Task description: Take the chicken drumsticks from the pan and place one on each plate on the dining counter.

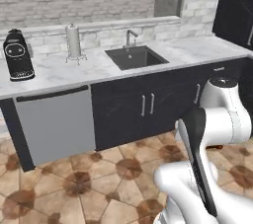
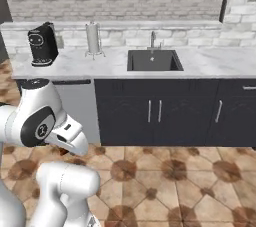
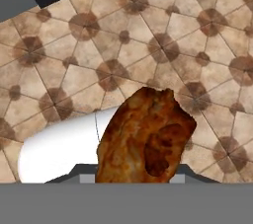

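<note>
A golden-brown lumpy chicken drumstick (image 3: 146, 136) rises from the bottom middle of the hand view. It sits in my gripper (image 3: 140, 177), which is shut on it, and it sits between both fingertips. Behind the drumstick lies brown tiled floor (image 3: 148, 30), so the piece hangs in the air above the floor. The arm is folded low in front of the base (image 1: 212, 134). The pan, both plates, the second drumstick and the dining counter are out of view.
Ahead stands a marble kitchen counter (image 1: 94, 72) with a dark sink (image 1: 136, 57), a faucet (image 2: 152, 38), a black coffee machine (image 1: 18, 55) and a paper towel roll (image 1: 74, 43). Below are dark cabinets (image 2: 160, 111) and a grey dishwasher (image 1: 54, 124). Tiled floor (image 2: 165, 181) lies between.
</note>
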{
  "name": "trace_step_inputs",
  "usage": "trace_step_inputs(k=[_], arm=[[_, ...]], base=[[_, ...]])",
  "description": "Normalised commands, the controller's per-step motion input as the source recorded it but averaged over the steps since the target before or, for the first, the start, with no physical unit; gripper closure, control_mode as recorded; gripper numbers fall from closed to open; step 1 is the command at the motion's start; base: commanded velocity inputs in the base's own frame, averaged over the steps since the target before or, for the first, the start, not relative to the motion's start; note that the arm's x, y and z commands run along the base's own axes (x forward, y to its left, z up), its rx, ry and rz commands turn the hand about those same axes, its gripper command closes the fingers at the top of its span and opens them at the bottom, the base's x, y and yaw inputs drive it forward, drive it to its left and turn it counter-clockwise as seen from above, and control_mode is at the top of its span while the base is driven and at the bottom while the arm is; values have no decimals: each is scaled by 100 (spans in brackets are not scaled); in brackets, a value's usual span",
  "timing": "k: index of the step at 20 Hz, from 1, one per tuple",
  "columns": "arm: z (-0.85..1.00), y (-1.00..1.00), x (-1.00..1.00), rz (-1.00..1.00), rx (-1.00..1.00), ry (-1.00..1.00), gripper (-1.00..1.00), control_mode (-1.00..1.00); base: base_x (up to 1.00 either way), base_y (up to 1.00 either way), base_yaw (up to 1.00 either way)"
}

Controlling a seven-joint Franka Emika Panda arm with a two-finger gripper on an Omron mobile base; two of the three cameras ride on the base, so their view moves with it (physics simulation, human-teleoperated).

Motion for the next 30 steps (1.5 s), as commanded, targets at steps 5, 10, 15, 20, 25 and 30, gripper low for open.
trace_step_inputs(k=[5,10,15,20,25,30], arm=[[0,0,0,0,0,0,100,100],[0,0,0,0,0,0,100,100],[0,0,0,0,0,0,100,100],[0,0,0,0,0,0,100,100],[0,0,0,0,0,0,100,100],[0,0,0,0,0,0,100,100]], base=[[0,100,41],[28,100,29],[81,100,8],[99,100,-6],[91,100,-20],[76,100,-26]])
